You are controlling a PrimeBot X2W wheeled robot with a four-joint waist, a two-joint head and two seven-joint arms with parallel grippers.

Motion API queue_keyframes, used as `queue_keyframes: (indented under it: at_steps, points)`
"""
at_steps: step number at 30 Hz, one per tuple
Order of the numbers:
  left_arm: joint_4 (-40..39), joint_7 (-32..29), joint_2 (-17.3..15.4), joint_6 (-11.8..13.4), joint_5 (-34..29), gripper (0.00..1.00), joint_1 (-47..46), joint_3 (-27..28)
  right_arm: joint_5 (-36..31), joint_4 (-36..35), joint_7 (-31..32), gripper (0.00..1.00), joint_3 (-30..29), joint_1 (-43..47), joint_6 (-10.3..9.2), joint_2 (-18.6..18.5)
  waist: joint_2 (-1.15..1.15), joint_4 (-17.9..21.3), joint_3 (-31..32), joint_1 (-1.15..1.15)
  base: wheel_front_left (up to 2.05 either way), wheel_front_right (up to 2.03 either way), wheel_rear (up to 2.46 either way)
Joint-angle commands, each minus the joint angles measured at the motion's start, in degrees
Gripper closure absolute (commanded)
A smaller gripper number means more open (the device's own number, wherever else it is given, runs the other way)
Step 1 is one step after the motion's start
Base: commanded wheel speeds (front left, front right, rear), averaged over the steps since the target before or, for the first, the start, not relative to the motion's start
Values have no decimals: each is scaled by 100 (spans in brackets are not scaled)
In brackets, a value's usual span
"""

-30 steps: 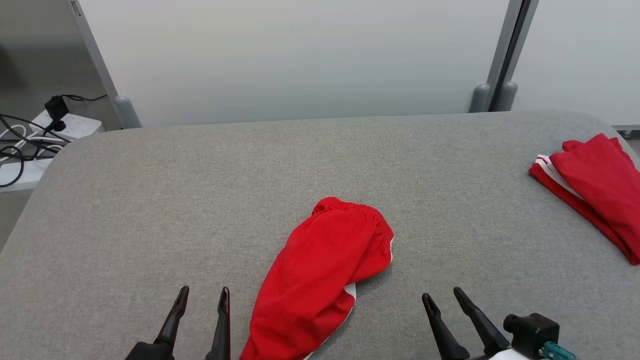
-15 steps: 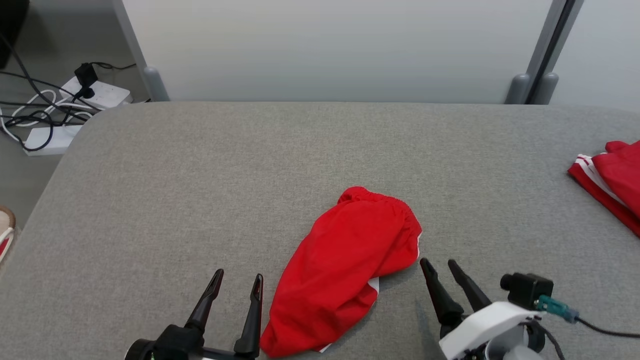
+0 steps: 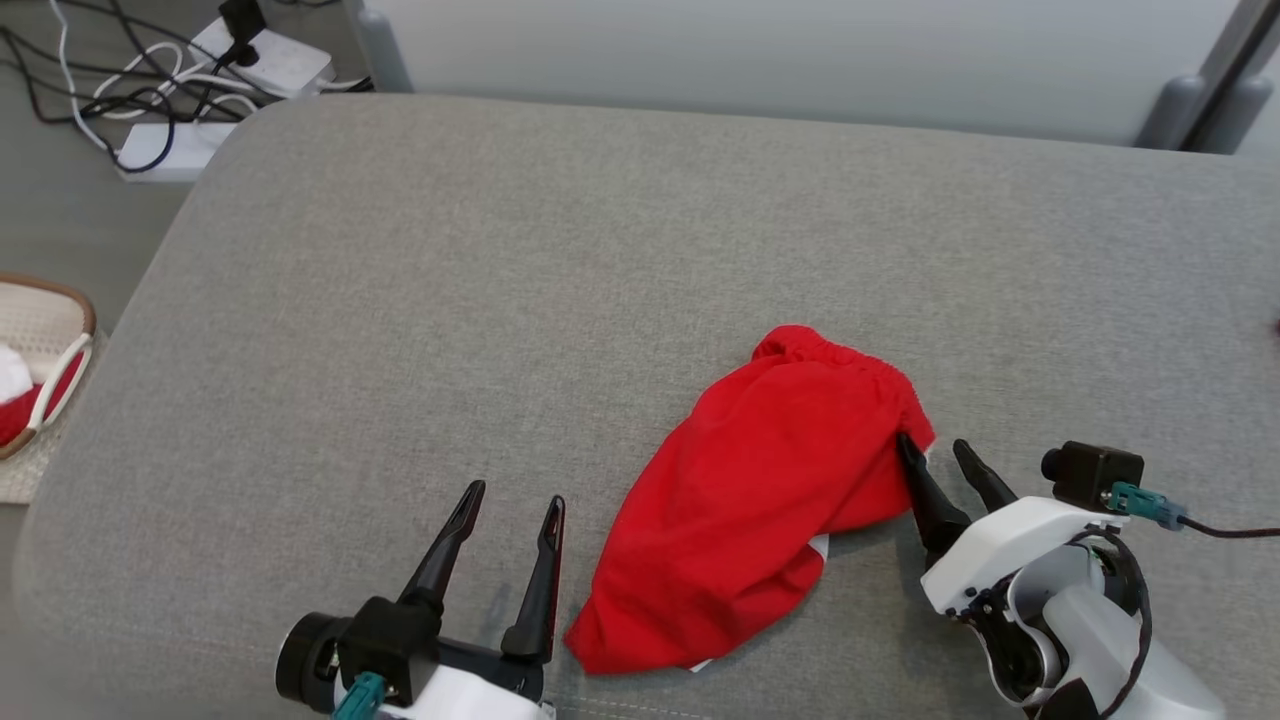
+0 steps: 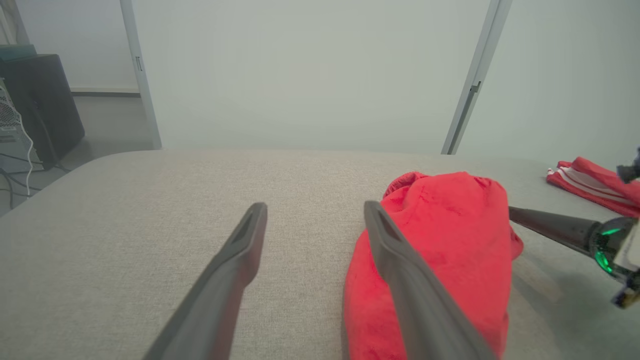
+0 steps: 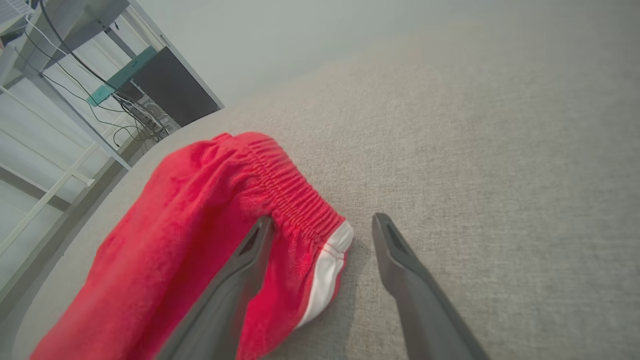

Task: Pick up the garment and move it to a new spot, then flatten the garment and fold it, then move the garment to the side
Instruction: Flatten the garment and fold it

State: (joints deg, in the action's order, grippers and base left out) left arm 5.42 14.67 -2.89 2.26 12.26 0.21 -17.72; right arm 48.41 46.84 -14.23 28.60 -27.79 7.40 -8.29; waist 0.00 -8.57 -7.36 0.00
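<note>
Right gripper, spread like left gripper, has reached garment on grey table.

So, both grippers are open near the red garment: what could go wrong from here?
1. The right gripper straddles just the waistband corner of the garment; closing there might catch a thin edge and slip.
2. The left gripper points over bare grey cushion beside the garment; closing there would likely miss it.
3. The garment lies bunched, so a one-corner lift may twist it.

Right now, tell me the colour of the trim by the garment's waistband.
White trim with thin red lines on the red garment; right wrist view shows it best.
</note>
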Motion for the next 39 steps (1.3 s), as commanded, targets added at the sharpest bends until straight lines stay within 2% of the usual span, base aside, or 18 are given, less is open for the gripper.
queue_keyframes:
  at_steps: [1,6,7,8,12,16,20,25,28,31,34,39]
  points:
    - [-134,33,2,40,38,0,-316,145,74,128,-52,0,201,-168,9,-4,0,-107,-108,0,0,0,0]
    - [-113,33,2,68,69,0,-405,105,286,615,75,0,424,-383,9,52,0,-148,-156,0,0,0,0]
    - [-109,33,2,85,81,0,-431,100,408,709,115,53,542,-453,9,88,0,-143,-159,0,0,0,0]
    - [-106,33,2,93,86,0,-438,100,444,726,111,100,618,-482,9,91,0,-134,-155,0,0,0,0]
    - [-97,33,2,97,76,0,-415,134,581,823,15,100,856,-553,9,13,0,-23,-74,0,0,0,0]
    - [-114,33,2,85,45,0,-398,167,547,769,-67,100,706,-658,9,-177,0,122,-10,0,0,0,0]
    - [-122,33,2,79,19,0,-387,216,82,255,-74,100,-110,-686,9,-526,0,283,40,0,0,0,0]
    - [-121,33,2,74,19,0,-350,221,-864,-526,-75,100,-1313,-537,9,-869,0,441,156,0,0,0,0]
    - [-112,33,2,73,33,0,-304,201,-1377,-1030,-75,100,-1827,-521,9,-924,0,521,255,0,0,0,0]
    - [-99,33,2,74,33,0,-256,181,-1794,-1591,-76,100,-2033,-564,9,-850,0,576,345,0,0,0,0]
    - [-83,33,2,73,42,0,-236,152,-1973,-1924,-76,100,-1733,-539,9,-644,0,585,420,0,0,0,0]
    - [-19,33,2,55,74,0,-232,73,-1676,-1787,111,100,-469,-322,9,-393,0,499,501,0,0,0,0]
